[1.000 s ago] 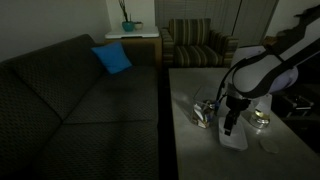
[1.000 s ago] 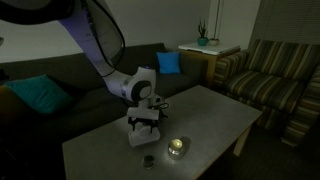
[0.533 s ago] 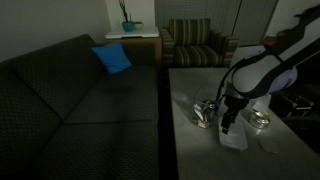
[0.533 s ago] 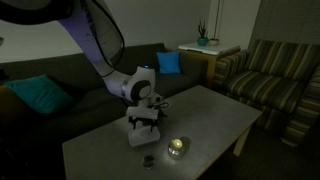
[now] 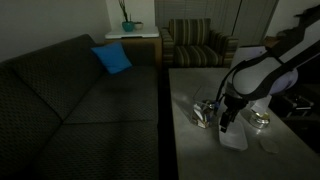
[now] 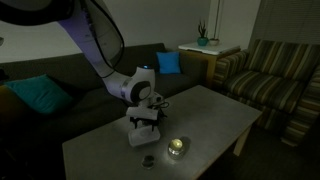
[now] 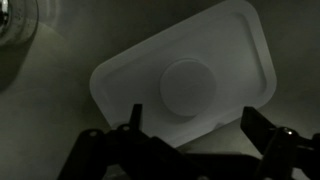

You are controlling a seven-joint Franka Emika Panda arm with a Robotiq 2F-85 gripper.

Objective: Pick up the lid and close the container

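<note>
The lid (image 7: 185,85) is a flat whitish rounded rectangle with a round raised centre, lying on the table right below my gripper (image 7: 192,125). The jaws stand open, one finger on each side of the lid's near edge, holding nothing. In both exterior views the gripper (image 5: 228,122) (image 6: 143,122) hangs just above the lid (image 5: 234,140) (image 6: 142,138). The clear container (image 5: 205,110) stands on the table beside the gripper, toward the sofa; it is partly hidden behind the gripper in an exterior view (image 6: 160,104). A clear rim at the wrist view's top left (image 7: 15,25) is the small round shiny tin.
A small round shiny tin (image 5: 262,120) (image 6: 177,147) sits on the grey table (image 5: 190,150) near the lid. A small dark object (image 6: 148,160) lies near the table's front. A dark sofa (image 5: 80,110) runs along one side; a striped armchair (image 5: 195,42) stands beyond.
</note>
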